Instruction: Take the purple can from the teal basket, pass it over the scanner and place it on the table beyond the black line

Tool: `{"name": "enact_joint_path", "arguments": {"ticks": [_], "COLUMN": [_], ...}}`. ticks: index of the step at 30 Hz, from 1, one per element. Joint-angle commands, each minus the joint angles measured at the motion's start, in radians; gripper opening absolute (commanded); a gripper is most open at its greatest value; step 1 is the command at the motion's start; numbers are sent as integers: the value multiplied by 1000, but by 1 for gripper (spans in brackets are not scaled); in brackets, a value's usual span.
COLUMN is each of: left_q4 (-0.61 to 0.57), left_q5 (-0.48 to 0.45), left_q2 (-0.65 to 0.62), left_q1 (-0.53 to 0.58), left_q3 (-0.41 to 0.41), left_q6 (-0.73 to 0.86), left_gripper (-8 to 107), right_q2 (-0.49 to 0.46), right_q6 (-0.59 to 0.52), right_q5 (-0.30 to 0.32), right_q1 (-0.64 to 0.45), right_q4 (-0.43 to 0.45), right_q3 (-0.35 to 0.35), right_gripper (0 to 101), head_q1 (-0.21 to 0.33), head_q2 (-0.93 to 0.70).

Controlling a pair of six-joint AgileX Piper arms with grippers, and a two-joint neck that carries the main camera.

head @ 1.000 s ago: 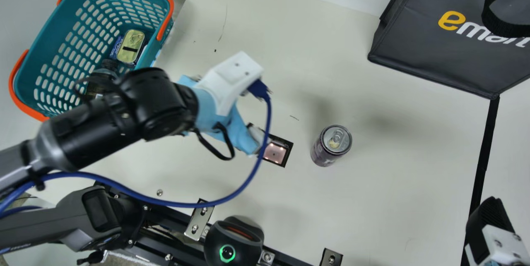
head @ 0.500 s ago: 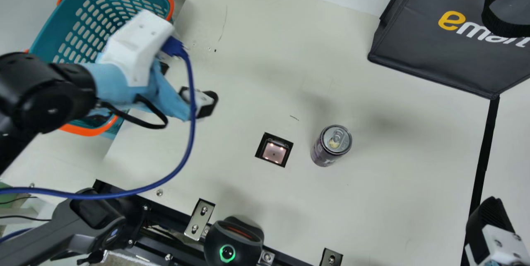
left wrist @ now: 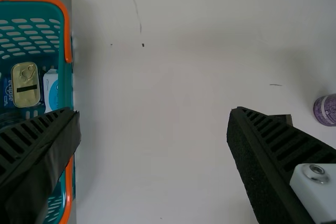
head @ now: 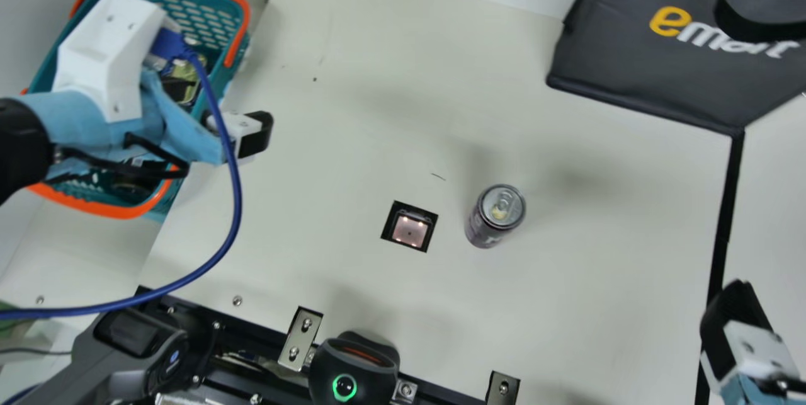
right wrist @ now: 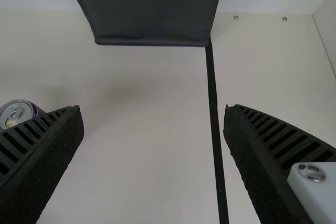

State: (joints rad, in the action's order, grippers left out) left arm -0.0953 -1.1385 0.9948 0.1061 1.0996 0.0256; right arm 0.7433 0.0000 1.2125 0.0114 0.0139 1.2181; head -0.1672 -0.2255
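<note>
1. The purple can (head: 495, 216) stands upright on the desk (head: 567, 304), between the scanner and the black line. Taking the can as the clock's centre in the main view:
2. The scanner (head: 409, 230), its window lit, is near, at nine o'clock, set in the desk.
3. The black line (head: 723, 235) runs well apart from the can at three o'clock.
4. The right claw (head: 737, 320) is at four o'clock, its fingers wide apart, with the black line between them in the right wrist view.
5. The dark shopping bag (head: 630, 46) is between one and two o'clock.
6. The left claw (head: 218, 111) is at ten o'clock beside the teal basket (head: 201, 21), its fingers spread wide.
7. The basket, farther out at ten o'clock, holds a gold-lidded tin (left wrist: 25, 85).
</note>
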Motion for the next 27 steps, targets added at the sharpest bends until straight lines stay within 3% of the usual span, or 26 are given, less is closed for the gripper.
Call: {"name": "enact_joint_path", "arguments": {"ticks": [1,8,16,27], "left_q4": [0,0,0,0], "left_q5": [0,0,0,0], "left_q2": [0,0,0,0], "left_q1": [0,0,0,0], "left_q3": [0,0,0,0], "left_q6": [0,0,0,0], "left_gripper": [90,90,90,90], "right_q2": [0,0,7,102], "right_q6": [0,0,-5,-95], "right_q5": [0,0,1,8], "right_q1": [0,0,11,205], "right_q4": [0,0,-3,-70], "right_q3": [0,0,0,-8], "right_gripper": [95,95,95,95], "head_q1": [29,29,29,29], "head_q2": [91,253,253,253]}}
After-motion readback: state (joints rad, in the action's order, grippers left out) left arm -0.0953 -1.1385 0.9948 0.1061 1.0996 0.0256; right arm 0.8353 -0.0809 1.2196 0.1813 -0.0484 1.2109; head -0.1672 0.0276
